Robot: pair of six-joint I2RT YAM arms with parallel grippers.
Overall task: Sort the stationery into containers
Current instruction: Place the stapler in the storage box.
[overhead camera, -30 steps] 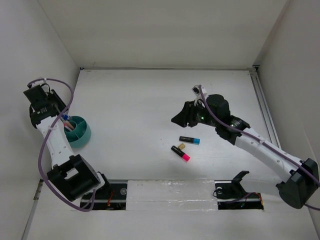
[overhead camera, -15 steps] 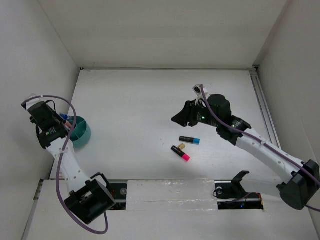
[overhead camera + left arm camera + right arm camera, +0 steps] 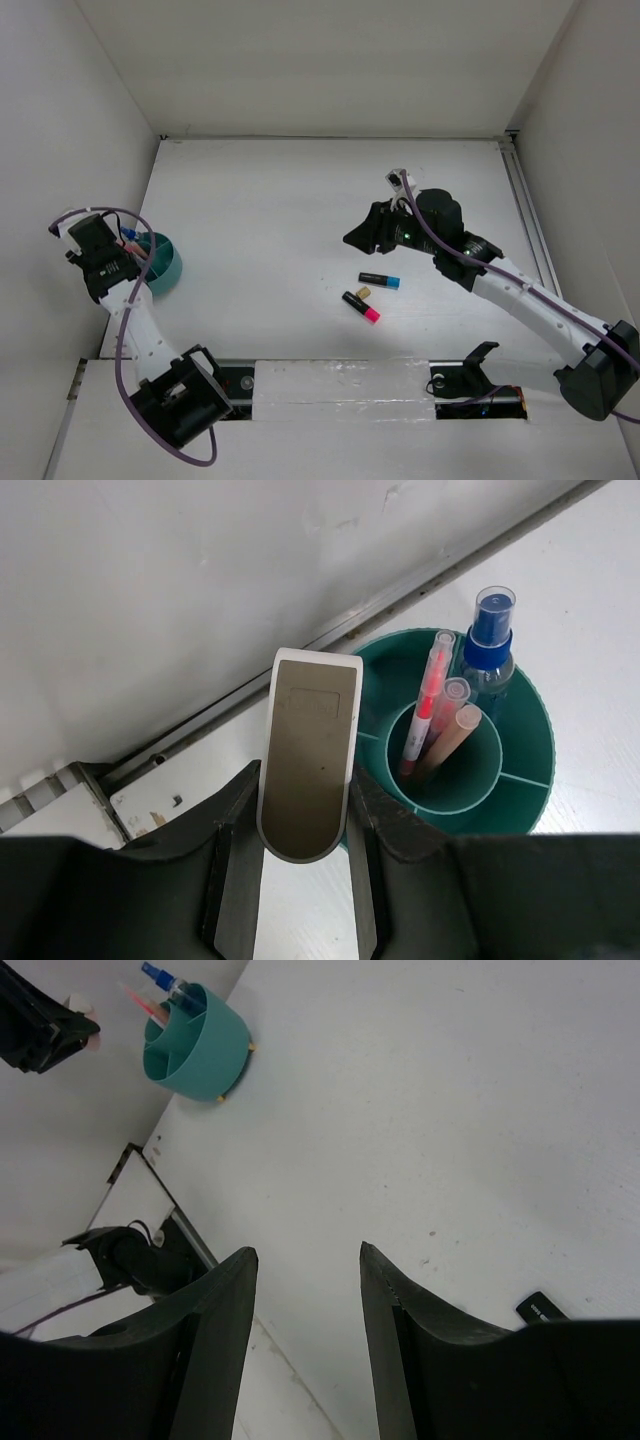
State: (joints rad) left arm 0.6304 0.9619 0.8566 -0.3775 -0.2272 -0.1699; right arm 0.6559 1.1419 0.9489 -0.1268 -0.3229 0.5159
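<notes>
The round teal organizer stands at the table's left edge. Its centre cup holds a thin pink pen and two more sticks, and an outer compartment holds a small clear spray bottle with a blue top. My left gripper is shut on a flat tan eraser, just left of the organizer's rim and above it. A black marker with a blue end, a black marker with a pink end and a small tan bit lie mid-table. My right gripper hangs open and empty above and behind them.
White walls close in the table on the left, back and right; the left arm is close to the left wall. A metal rail runs along the right edge. The organizer also shows far off in the right wrist view.
My left wrist has swung down and nearer, from behind the organizer to just beside its left rim, still holding the eraser. The right arm and the markers have not moved.
</notes>
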